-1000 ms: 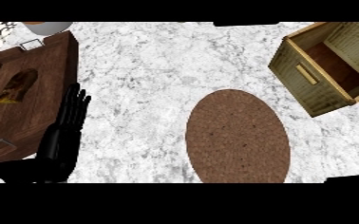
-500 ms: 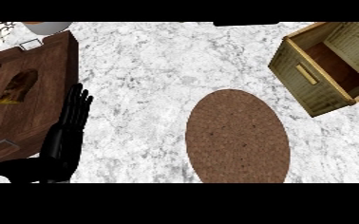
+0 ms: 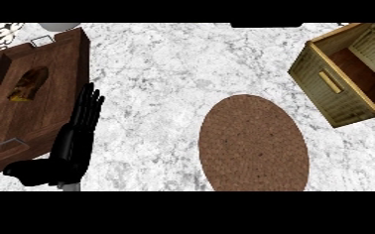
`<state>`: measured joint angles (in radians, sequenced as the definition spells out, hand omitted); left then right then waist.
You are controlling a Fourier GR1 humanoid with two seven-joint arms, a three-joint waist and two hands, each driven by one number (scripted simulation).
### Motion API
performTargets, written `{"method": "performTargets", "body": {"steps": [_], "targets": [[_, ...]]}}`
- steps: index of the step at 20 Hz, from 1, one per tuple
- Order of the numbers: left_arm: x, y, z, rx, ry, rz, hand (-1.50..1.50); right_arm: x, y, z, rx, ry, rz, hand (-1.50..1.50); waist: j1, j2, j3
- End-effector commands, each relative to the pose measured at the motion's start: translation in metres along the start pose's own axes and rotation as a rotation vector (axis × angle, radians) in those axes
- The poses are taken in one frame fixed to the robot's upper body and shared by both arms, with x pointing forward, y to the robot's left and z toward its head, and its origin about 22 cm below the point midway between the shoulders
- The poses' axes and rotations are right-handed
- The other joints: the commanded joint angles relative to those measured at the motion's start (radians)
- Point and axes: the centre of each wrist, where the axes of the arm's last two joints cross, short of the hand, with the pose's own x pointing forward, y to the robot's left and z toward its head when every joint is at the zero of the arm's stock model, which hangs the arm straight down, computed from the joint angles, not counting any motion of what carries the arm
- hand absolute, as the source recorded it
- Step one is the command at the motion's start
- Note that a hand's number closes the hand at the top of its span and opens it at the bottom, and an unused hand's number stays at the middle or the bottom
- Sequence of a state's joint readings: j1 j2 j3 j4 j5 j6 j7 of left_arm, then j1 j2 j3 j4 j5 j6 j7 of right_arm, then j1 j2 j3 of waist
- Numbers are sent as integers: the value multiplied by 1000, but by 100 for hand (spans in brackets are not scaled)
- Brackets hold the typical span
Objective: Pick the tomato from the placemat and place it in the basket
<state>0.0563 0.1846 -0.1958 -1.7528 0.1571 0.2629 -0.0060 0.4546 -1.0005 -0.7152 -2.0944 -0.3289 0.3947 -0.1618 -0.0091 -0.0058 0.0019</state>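
A brown oval placemat [image 3: 253, 143] lies on the marble counter at lower centre-right; its woven top is bare and no tomato shows anywhere in the head view. A tan slatted basket [image 3: 333, 82] with a brown floor stands at the right edge, open side up, and what shows of its inside holds nothing. My left hand [image 3: 73, 139] rests at the lower left with its fingers straight and pointing up, beside the wooden board. My right hand does not show.
A dark wooden board [image 3: 44, 99] covers the left side, with a brown lump [image 3: 26, 84] lying on it. Part of a white round dish [image 3: 58, 26] peeks in at the top left. White marble counter [image 3: 168, 69] lies between board, placemat and basket.
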Motion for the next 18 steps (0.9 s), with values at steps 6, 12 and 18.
{"method": "performTargets", "body": {"steps": [6,12,18], "targets": [[5,-3,-24,11,-24,-36,0,-49,-15,-33,-79,86,-14,150,31,12,-2],[-13,1,-22,17,2,-33,0,-64,-57,-42,-87,83,23,150,23,11,-2],[4,8,-23,14,-9,-29,0,-115,-15,-51,-20,121,81,150,30,12,-1]]}}
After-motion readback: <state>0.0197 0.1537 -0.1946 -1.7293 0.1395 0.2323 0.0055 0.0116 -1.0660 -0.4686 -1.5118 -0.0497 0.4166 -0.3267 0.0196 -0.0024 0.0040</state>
